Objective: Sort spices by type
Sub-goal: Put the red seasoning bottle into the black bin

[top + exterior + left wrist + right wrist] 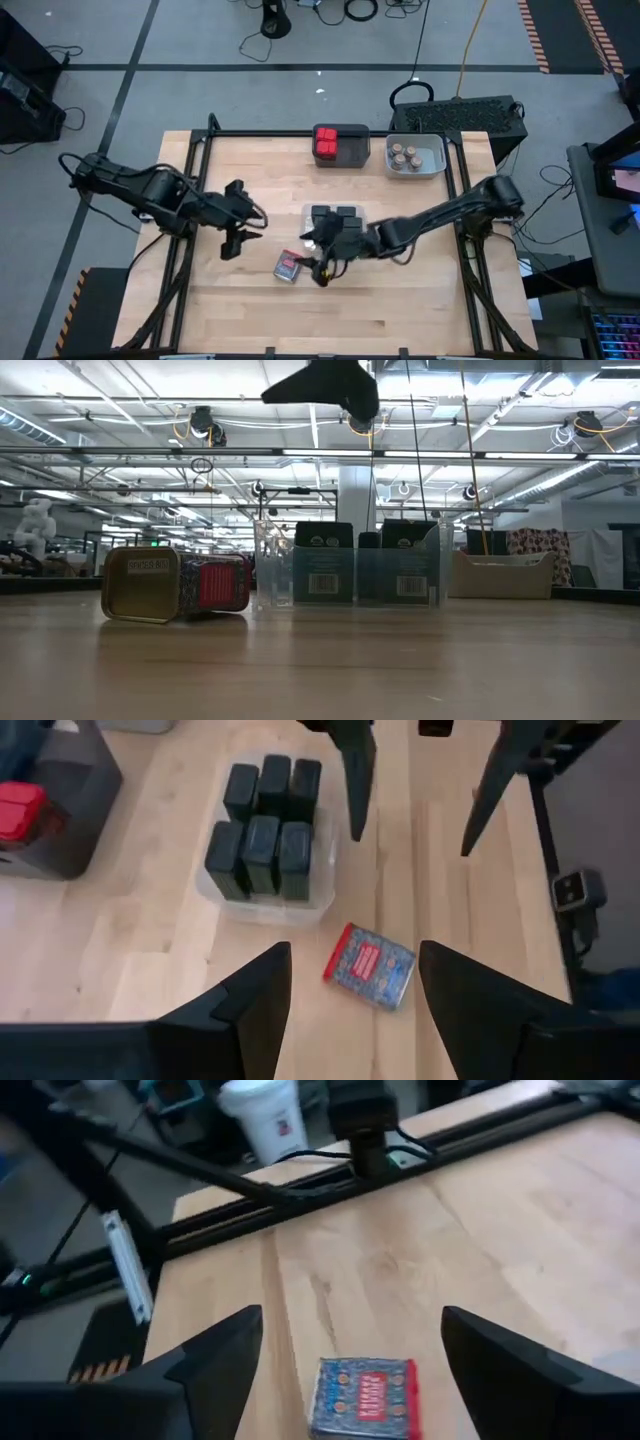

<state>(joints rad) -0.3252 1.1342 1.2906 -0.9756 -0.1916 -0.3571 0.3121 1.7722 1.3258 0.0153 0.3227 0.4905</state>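
A single red-patterned spice tin [288, 265] is seen lying flat on the wooden table [250, 310], just in front of the clear bin [335, 216], with bare wood open on the side toward the table's front edge. Six black spice boxes [262, 828] are counted in that clear bin, in two rows of three. At the far edge, red-topped boxes [327, 142] are held in the dark grey bin [340, 146]; their number cannot be told. Beside it, four tan-lidded jars [405, 157] are counted in the light grey bin [415, 155]. The right gripper [322, 268] is held just beside and above the tin, its fingers spread wide and nothing gripped. The left gripper [232, 243] is held well to the left of the tin over open table, its fingers parted and empty.
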